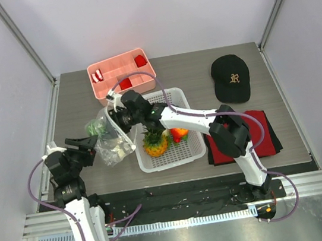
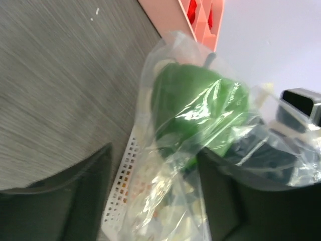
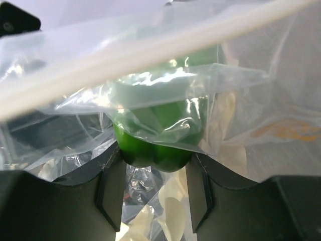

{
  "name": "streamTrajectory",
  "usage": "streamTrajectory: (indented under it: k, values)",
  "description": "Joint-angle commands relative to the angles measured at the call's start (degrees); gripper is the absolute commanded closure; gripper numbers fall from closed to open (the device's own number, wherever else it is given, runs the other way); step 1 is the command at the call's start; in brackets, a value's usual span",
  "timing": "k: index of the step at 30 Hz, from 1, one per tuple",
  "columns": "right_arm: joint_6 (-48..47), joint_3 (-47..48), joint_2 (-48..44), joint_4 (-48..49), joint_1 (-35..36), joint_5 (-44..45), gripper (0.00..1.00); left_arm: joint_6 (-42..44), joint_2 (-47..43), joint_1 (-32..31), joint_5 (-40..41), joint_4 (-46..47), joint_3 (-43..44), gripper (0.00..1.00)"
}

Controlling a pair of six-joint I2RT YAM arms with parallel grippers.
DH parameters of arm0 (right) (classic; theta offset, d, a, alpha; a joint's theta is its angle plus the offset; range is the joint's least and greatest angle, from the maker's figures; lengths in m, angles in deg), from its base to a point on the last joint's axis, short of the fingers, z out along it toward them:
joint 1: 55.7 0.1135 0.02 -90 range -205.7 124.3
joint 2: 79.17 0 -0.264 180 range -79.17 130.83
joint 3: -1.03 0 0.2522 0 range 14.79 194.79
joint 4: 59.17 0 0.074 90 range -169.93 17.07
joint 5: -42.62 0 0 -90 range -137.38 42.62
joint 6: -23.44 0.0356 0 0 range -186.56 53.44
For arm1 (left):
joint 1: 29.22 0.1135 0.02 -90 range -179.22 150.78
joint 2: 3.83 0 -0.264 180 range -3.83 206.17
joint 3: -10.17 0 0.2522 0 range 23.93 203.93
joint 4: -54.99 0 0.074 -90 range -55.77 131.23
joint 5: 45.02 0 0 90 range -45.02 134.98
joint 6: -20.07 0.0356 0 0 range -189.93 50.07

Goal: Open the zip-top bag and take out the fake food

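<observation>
Near the left edge of the bench [image 1: 200, 61], the left gripper [image 1: 93, 147] is standing spread, with the zip-top bag [image 1: 115, 145] lying between its fingers. The bag is sitting just beside the white basket's [image 1: 197, 145] left wall. Beyond, the right gripper [image 3: 154, 165] is gripping a green fruit [image 2: 200, 105] inside the bag. The pineapple [image 1: 155, 145] and tomato [image 1: 179, 133] are lying in the basket.
</observation>
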Motion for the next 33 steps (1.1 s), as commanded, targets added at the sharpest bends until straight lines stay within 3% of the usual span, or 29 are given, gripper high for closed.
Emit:
streamTrajectory:
  k: [1, 2, 4, 5, 6, 8, 14, 20, 25, 33]
  values:
    - [4.1, -1.5, -2.7, 7.0, 0.5, -4.9, 0.87, -1.5, 1.0, 0.0, -4.0, 9.9, -0.2, 0.44]
    - [4.6, -1.6, -2.8, 7.5, 0.5, -5.4, 0.87, -0.9, 1.3, -0.1, -3.9, 9.7, -0.1, 0.57]
    - [5.4, -2.3, -3.2, 8.2, 0.2, -6.2, 0.87, 2.1, 2.0, -0.1, -3.2, 7.5, 1.2, 0.7]
    - [5.7, -2.3, -3.4, 8.3, 0.1, -6.3, 0.87, 3.4, 2.7, 0.0, -1.9, 6.1, 1.9, 0.86]
    - [6.1, -2.4, -3.5, 8.4, -0.3, -7.2, 0.87, 5.3, 3.1, -0.1, -0.6, 2.4, 3.7, 0.95]
    - [7.0, -3.0, -4.4, 9.2, -0.6, -8.0, 0.87, 10.0, 3.9, -0.1, 3.8, -1.0, 5.6, 1.0]
    - [6.9, -5.2, -7.4, 9.2, -1.2, -9.5, 0.83, 16.8, 3.2, 0.0, 12.8, -7.6, 10.9, 1.0]
    - [7.9, -5.2, -7.0, 10.9, -1.3, -11.4, 0.81, 14.4, 1.9, -0.2, 4.0, 0.6, 8.3, 1.0]
    - [10.9, -7.2, -5.6, 15.4, -0.9, -11.5, 0.81, 11.0, 5.3, 0.0, 6.8, -0.3, 5.4, 1.0]
    - [-3.1, -0.7, 1.8, -1.4, 3.6, 8.4, 0.79, 6.3, 13.3, -0.1, 10.9, 6.6, -1.8, 1.0]
